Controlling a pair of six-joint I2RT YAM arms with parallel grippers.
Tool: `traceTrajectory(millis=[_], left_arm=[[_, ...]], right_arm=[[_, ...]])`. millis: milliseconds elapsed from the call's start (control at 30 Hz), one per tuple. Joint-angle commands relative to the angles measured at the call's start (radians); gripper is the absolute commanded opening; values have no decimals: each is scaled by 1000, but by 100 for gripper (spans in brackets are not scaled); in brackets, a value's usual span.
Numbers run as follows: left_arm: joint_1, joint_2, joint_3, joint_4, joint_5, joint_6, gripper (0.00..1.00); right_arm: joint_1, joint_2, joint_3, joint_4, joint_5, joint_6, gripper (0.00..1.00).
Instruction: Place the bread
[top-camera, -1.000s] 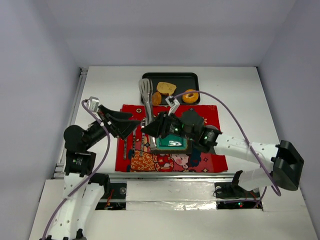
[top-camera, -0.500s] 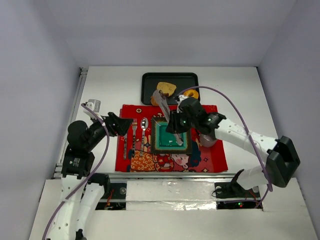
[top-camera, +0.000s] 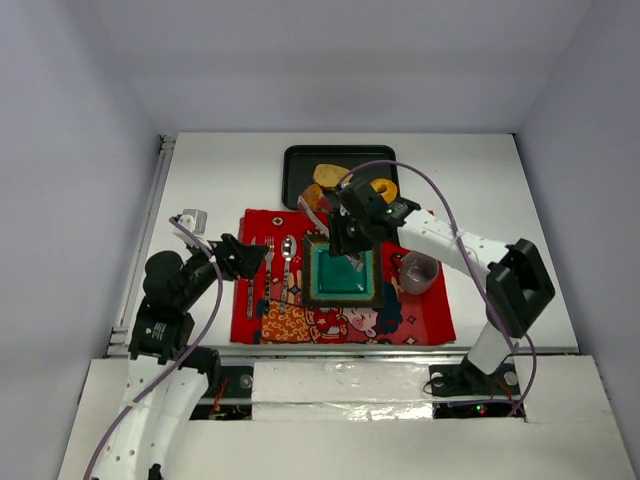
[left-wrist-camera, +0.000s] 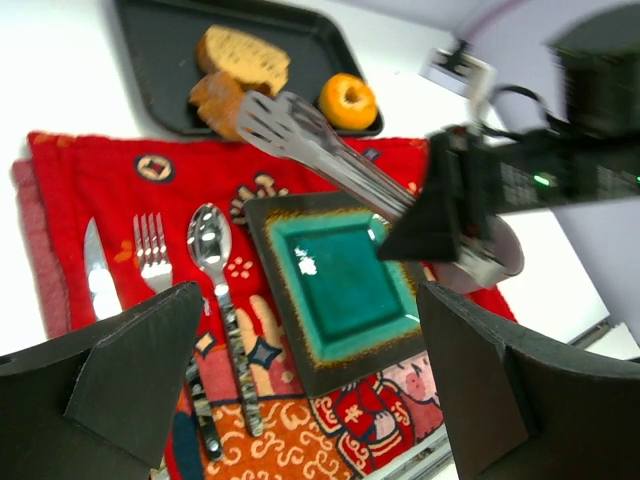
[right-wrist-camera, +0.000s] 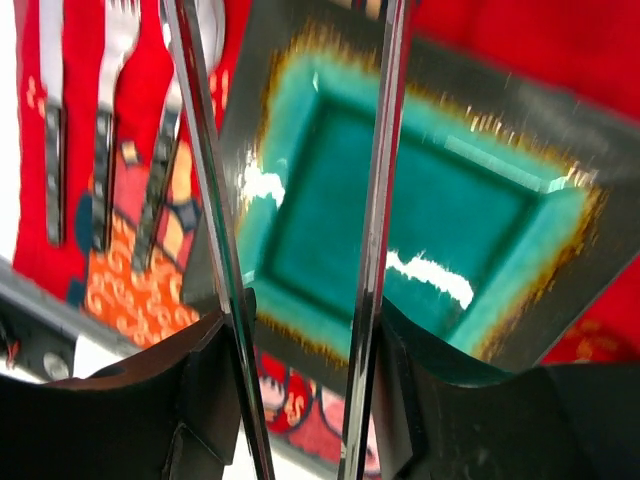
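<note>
Three bread pieces are lying on one black tray (top-camera: 305, 160) at the far side of the table: one tan toast slice (left-wrist-camera: 243, 58), one dark-brown chunk (left-wrist-camera: 213, 98) just in front of it, and one golden ring-shaped bun (left-wrist-camera: 348, 102) at the tray's near right. One red placemat (top-camera: 265, 225) with a printed cartoon pattern is carrying one square teal plate (top-camera: 340, 285), one knife (left-wrist-camera: 98, 285), one fork (left-wrist-camera: 150, 255), one spoon (left-wrist-camera: 208, 245) and one cup (top-camera: 418, 272).

The right gripper (top-camera: 345, 235) is hovering over the far edge of the plate, its fingers clamping the handle end of one pair of metal tongs (left-wrist-camera: 330, 160). The tong arms are standing parted with nothing between them. All three pieces are sitting beyond this gripper, on the tray; the tong tips are reaching towards the dark-brown chunk, and whether they are touching it cannot be told.

The left gripper (top-camera: 248, 260) is hanging over the placemat's left side above the cutlery, fingers spread wide and grasping nothing, well apart from the bread
</note>
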Motion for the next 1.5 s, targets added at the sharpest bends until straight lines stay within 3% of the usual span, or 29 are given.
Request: traceTrajectory(millis=[0, 233, 667, 867, 1067, 1167, 1467], left_arm=[[-19, -26, 3, 58, -20, 6, 87], [-52, -49, 0, 57, -35, 3, 87], [-72, -64, -5, 61, -30, 0, 87], [-72, -66, -5, 61, -30, 0, 87], [-72, -56, -3, 61, -30, 0, 87], [-72, -52, -3, 60, -33, -2, 87], [-72, -15, -2, 58, -35, 4, 86]], right_arm=[[-7, 38, 99, -31, 58, -16, 53], [-41, 145, 206, -70, 124, -11, 56], [-53, 314, 352, -64, 105, 32, 56], [-63, 290, 317, -37, 116, 49, 36], [-63, 85, 205, -3, 92, 58, 34], [-50, -73, 56, 31, 1, 69, 34], [62, -511, -437, 66, -53, 233, 35]])
